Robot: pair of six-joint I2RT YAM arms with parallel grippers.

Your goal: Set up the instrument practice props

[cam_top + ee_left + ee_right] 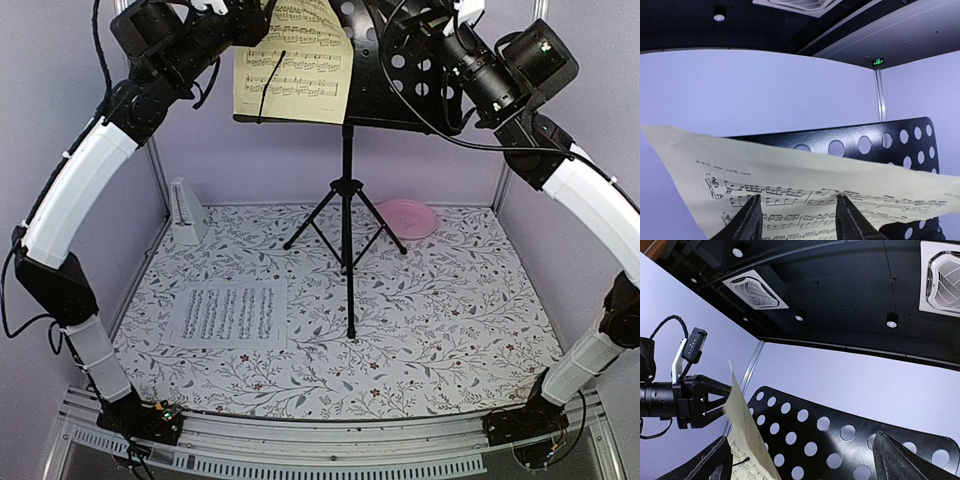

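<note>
The black perforated music stand (pixel 400 70) stands on its tripod legs (pixel 345 215) at the back middle. The yellowish sheet-music page (pixel 292 60) leans on the left half of its desk, held by a thin wire arm, its top curling away from the desk (pixel 742 415). My left gripper (pixel 235 15) is open at the page's top edge; the page (pixel 805 175) shows behind its spread fingers (pixel 747 220). My right gripper (pixel 450 15) is open and empty at the desk's upper right (pixel 801 436). The white page (pixel 228 312) lies flat on the table at front left. The pale-grey metronome (pixel 187 212) stands at back left.
A pink round plate (pixel 407 217) lies at the back right, next to a tripod leg. The floral table cover (pixel 450 320) is ringed by lilac walls and metal posts (pixel 155 170). My left gripper also shows in the right wrist view (pixel 700 400).
</note>
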